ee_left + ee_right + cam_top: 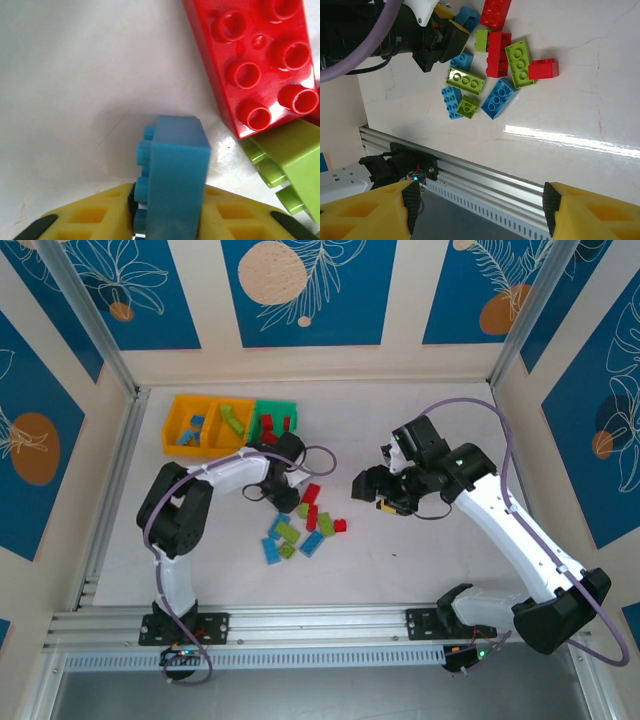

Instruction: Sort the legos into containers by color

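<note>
left gripper (170, 210) is clamped on a small light blue plastic brick (175, 175), with its two yellow fingers (85, 217) pressing the brick from either side. in the left wrist view the brick's long axis runs straight out from the fingers and its far end pokes past the tips. its studs face sideways toward one finger, not up. just beyond it on the white table (65, 75) lies a long red studded brick (255, 65), studs up. a lime green brick (295, 170) is tucked against the red one's near end with its studs turned sideways.

from above, the left gripper (283, 498) sits at the far-left edge of the loose pile of red, blue and green bricks (305, 525), between that pile and the row of three joined open plastic bins at the far left of the table. the end orange-yellow bin (185, 398) has blue bricks in it, the middle orange-yellow bin (232, 400) has green ones, and the green bin (277, 403) has red ones.

the right gripper (372, 490) hangs to the right of the pile, apart from it. in the right wrist view its gripper (481, 205) is spread wide, yellow fingers (365, 212) at opposite corners with nothing between them. that view looks down on the pile (495, 75), where a few bricks lie flat with studs up, others upside down or on their sides, and their long axes point in different directions.
</note>
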You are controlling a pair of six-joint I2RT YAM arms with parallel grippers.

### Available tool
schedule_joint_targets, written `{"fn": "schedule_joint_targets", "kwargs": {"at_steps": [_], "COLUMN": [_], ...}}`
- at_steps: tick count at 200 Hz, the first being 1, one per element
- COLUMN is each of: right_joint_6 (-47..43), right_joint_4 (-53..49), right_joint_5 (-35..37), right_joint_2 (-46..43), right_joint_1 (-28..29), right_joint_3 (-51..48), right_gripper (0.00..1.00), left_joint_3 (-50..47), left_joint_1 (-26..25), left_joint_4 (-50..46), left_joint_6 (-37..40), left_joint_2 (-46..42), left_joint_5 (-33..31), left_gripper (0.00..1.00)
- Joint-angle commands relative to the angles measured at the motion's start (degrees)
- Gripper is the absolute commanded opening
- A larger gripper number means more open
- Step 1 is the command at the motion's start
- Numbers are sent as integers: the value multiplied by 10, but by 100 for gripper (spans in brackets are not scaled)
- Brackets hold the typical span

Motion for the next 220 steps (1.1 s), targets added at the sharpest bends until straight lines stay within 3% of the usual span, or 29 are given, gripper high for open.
{"fn": "schedule_joint_targets", "kwargs": {"at_steps": [1, 35, 70, 105, 140, 175, 220], "right_joint_6": [6, 4, 3, -4, -12, -7, 3], "right_joint_4": [-1, 6, 16, 12, -5, -19, -10], "right_joint_5": [-4, -11, -17, -21, -17, -18, -13], "right_joint_2": [-1, 10, 16, 25, 28, 27, 28], "right_joint_1": [-5, -6, -10, -18, -25, -28, -29], "right_joint_3": [6, 7, 0, 13, 29, 38, 32], "right_gripper": [68, 68, 68, 68, 68, 68, 68], "left_joint_3": [2, -6, 20, 147, 300, 439, 447], "left_joint_1": [22, 78, 195, 318, 422, 442, 441], "left_joint_4": [-6, 31, 54, -19, -103, -156, -132], "left_joint_6": [-32, -107, -192, -243, -328, -337, -332], "left_joint_2": [-57, -168, -236, -145, 10, 127, 94], "left_joint_5": [22, 48, 10, -2, 53, 79, 105], "left_gripper": [30, 24, 23, 22, 25, 37, 47]}}
